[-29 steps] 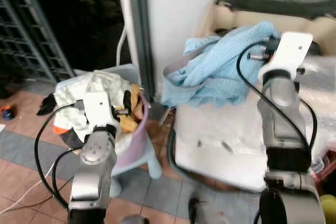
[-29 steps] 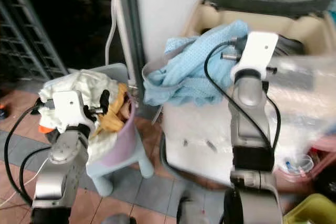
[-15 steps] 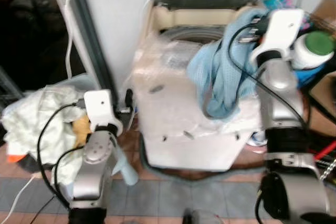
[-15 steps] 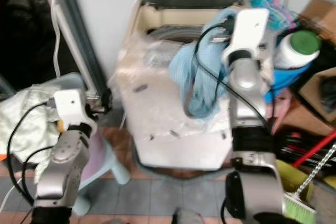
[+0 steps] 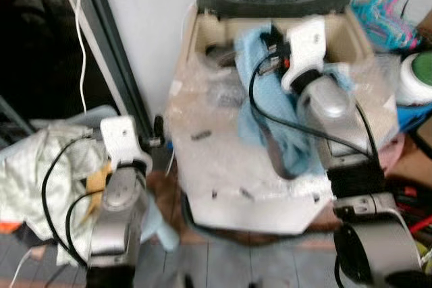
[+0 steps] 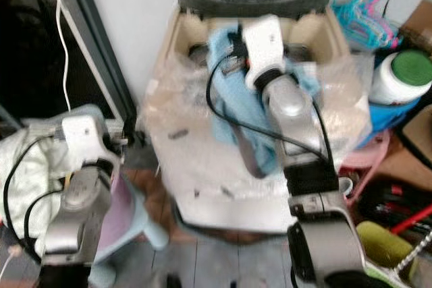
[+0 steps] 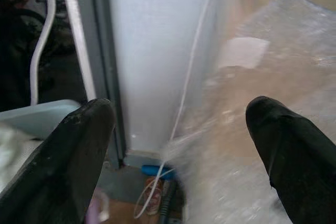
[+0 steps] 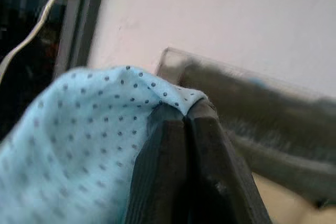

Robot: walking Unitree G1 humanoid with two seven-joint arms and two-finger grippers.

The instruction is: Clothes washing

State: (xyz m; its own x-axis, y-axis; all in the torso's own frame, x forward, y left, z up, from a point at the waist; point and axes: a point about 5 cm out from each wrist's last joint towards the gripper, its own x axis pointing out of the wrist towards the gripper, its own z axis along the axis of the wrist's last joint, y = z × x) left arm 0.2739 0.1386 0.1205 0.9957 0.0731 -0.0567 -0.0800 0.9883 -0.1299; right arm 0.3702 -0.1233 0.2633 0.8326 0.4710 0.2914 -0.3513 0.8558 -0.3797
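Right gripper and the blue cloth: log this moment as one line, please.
right gripper: shut on light blue garment, above open washing machine | left gripper: open, idle beside laundry basket | stage: loading

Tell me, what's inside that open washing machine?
Part of the light blue cloth pinched by the right gripper hangs over the washing machine opening. The cloth and arm cover the drum.

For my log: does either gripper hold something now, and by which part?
The right gripper pinches a fold at the edge of the light blue cloth over the washing machine. The left gripper is open, holding nothing.
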